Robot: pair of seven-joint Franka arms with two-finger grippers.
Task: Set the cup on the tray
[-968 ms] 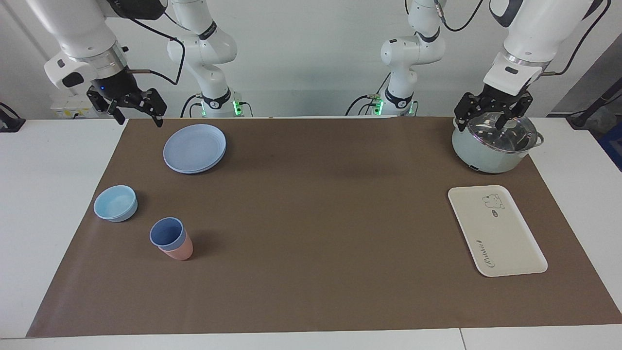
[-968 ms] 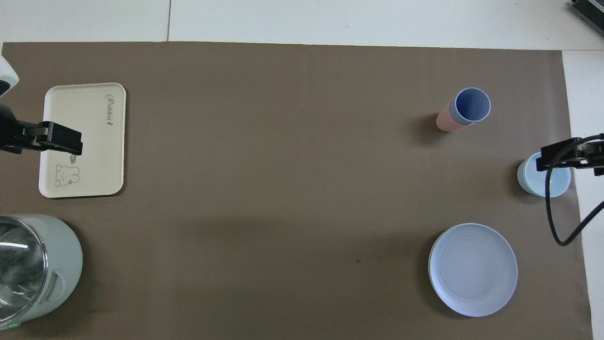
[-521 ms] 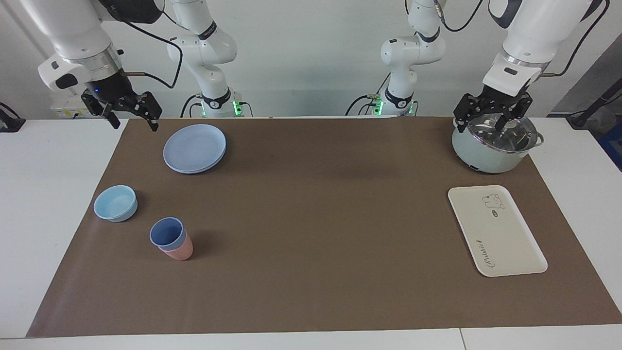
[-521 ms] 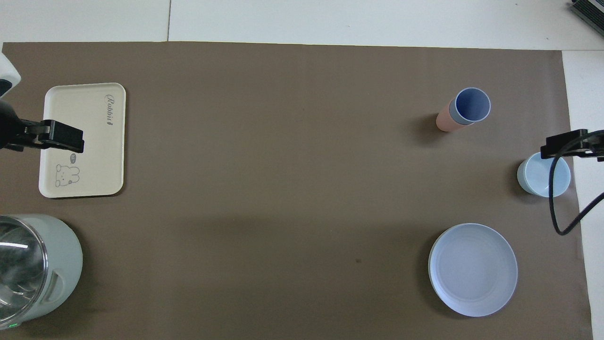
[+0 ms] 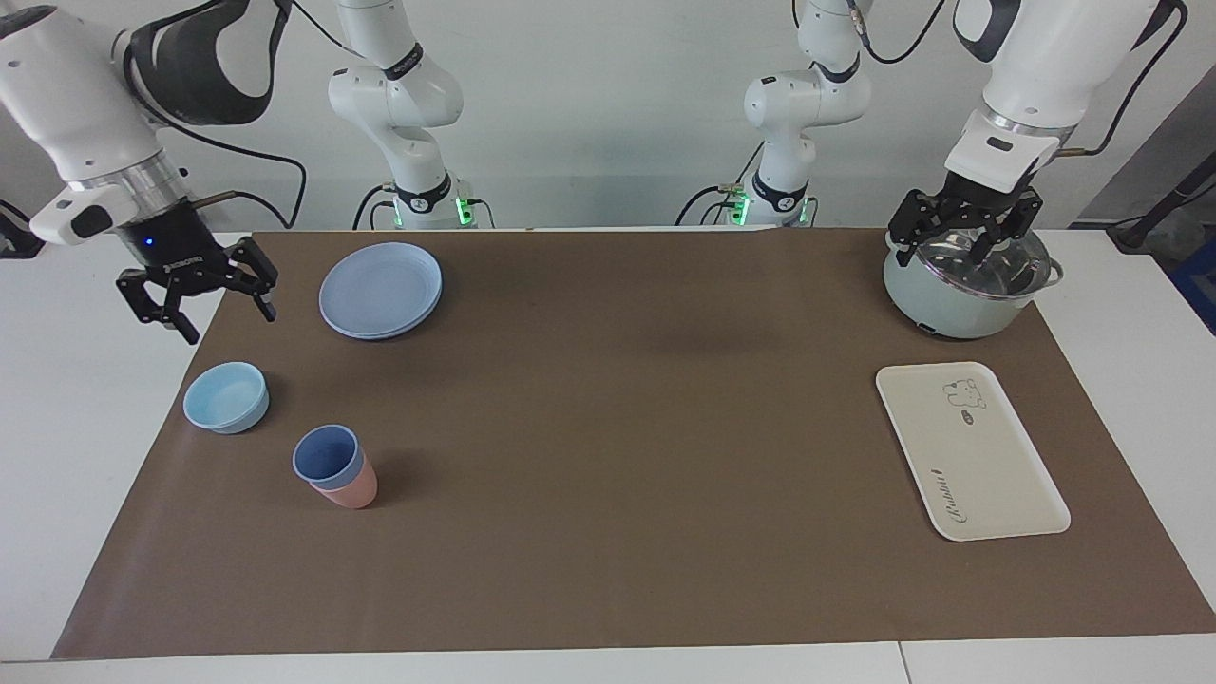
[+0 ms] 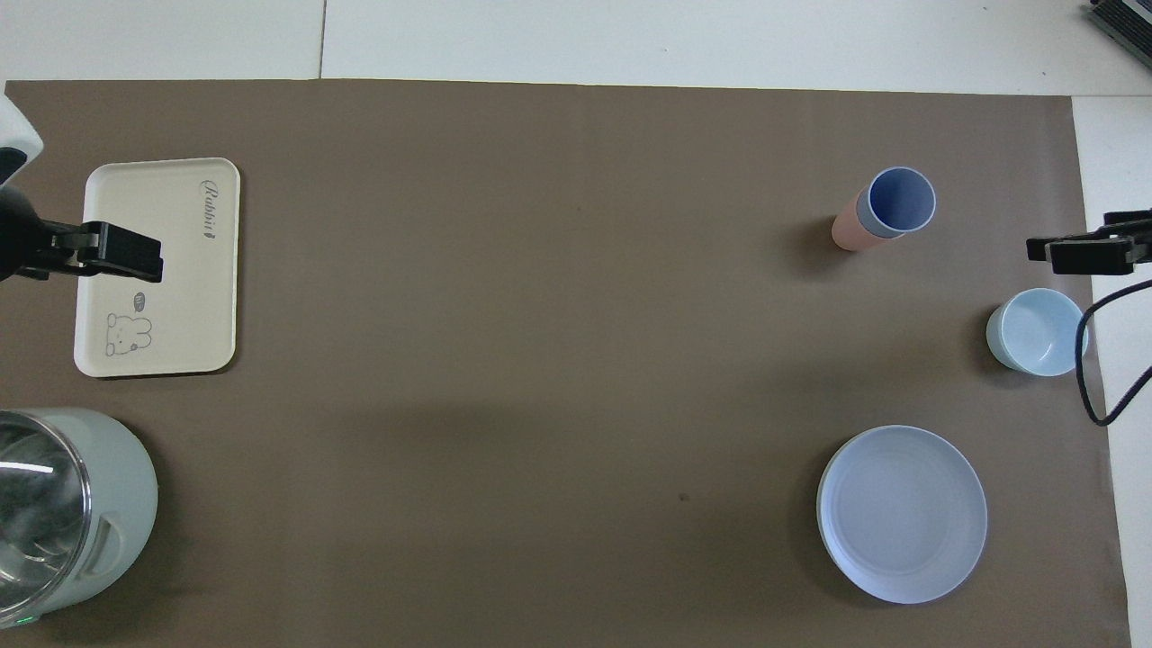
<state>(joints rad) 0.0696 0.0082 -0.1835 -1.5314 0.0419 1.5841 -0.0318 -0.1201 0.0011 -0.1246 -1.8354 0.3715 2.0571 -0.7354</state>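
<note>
The periwinkle-blue cup (image 5: 326, 455) stands nested inside a salmon-pink cup (image 5: 350, 492) toward the right arm's end of the table; it also shows in the overhead view (image 6: 901, 200). The cream tray (image 5: 988, 475) with the animal drawing lies flat toward the left arm's end, and shows in the overhead view too (image 6: 180, 297). My right gripper (image 5: 226, 318) hangs open and empty in the air over the mat's edge, on the cups' side of the bowl. My left gripper (image 5: 959, 249) is open and empty high above the tray.
A light-blue bowl (image 5: 226, 397) sits beside the cups, nearer to the robots. A round blue plate (image 5: 381, 289) lies nearer still. A pale green pot with a glass lid (image 5: 964, 285) stands nearer to the robots than the tray. A brown mat (image 5: 608, 427) covers the table.
My right gripper has come down and swung outward past the bowl, away from the plate. My left gripper has hardly moved.
</note>
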